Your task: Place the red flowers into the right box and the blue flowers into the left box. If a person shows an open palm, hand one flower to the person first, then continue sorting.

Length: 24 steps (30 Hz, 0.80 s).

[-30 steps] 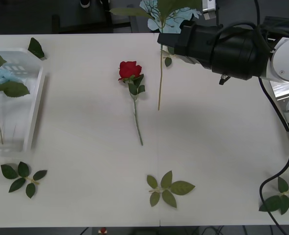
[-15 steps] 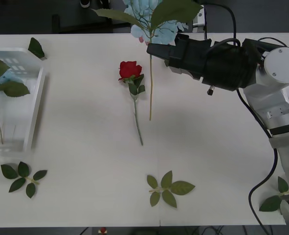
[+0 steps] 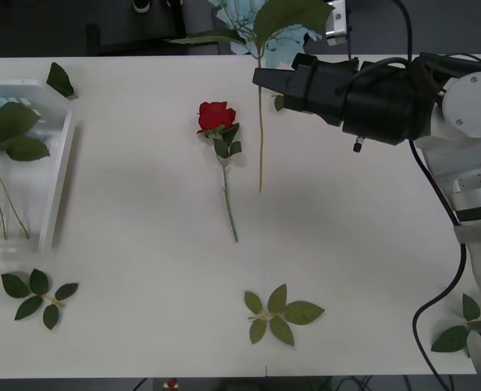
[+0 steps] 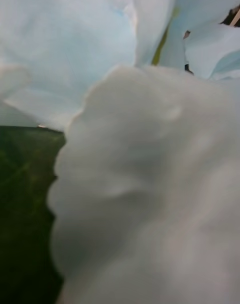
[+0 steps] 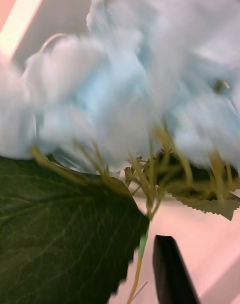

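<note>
We take the red rose [image 3: 216, 116] lying flat near the middle of the table [image 3: 142, 244] as our landmark. Just to its right, a blue flower [image 3: 260, 122] hangs upright in the air, its stem running down alongside the rose without touching it, its pale head and big leaves above the table's far edge. The right gripper [image 3: 260, 79] reaches in from the right of the rose and pinches that stem high up, fingers pressed together on it. In the right wrist view pale blue petals [image 4: 75, 44] crowd the lens.

Far left of the rose sits the left box [image 3: 61, 175], a white tray with slots at one end, holding leafy stems [image 3: 8, 134]. In the left wrist view a blue flower head [image 5: 120, 99] and a large leaf [image 5: 60, 219] sit close, with one dark finger [image 5: 172, 271] beside them; the left gripper is partly spread.

Loose leaf sprigs lie on the table: one below the rose [image 3: 279, 314], one below the left box [image 3: 37, 295], one far lower right [image 3: 464, 330]. We can read no writing or labels.
</note>
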Each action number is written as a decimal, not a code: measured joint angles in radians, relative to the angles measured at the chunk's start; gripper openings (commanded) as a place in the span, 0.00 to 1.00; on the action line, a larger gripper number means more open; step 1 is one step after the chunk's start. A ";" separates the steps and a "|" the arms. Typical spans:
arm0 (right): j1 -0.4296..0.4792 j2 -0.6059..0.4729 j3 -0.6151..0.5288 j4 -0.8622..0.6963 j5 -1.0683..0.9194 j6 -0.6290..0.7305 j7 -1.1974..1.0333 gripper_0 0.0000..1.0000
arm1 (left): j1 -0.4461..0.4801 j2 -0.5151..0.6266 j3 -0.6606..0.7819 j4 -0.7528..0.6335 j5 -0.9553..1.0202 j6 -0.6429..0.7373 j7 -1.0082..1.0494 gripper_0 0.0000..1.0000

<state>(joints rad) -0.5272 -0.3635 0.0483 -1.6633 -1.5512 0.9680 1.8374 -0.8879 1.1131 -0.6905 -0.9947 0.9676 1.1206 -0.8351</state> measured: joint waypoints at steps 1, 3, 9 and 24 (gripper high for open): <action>0.000 0.000 -0.012 -0.018 0.030 0.000 0.000 0.00 | 0.000 0.000 0.000 0.000 0.000 0.000 0.000 0.92; 0.000 0.000 -0.037 -0.064 0.104 0.000 0.000 0.00 | 0.000 0.000 0.000 0.000 0.000 0.000 0.000 0.92; 0.000 0.000 -0.067 -0.236 0.379 -0.015 -0.011 0.00 | 0.000 0.000 0.000 0.001 0.000 0.000 0.000 0.93; 0.000 0.059 0.053 -0.513 1.073 -0.068 -0.273 0.00 | 0.000 0.022 0.000 -0.065 0.198 0.091 -0.013 0.92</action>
<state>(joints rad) -0.5273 -0.3043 0.1017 -2.1762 -0.4780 0.8998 1.5647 -0.8878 1.1348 -0.6903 -1.0594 1.1657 1.2115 -0.8479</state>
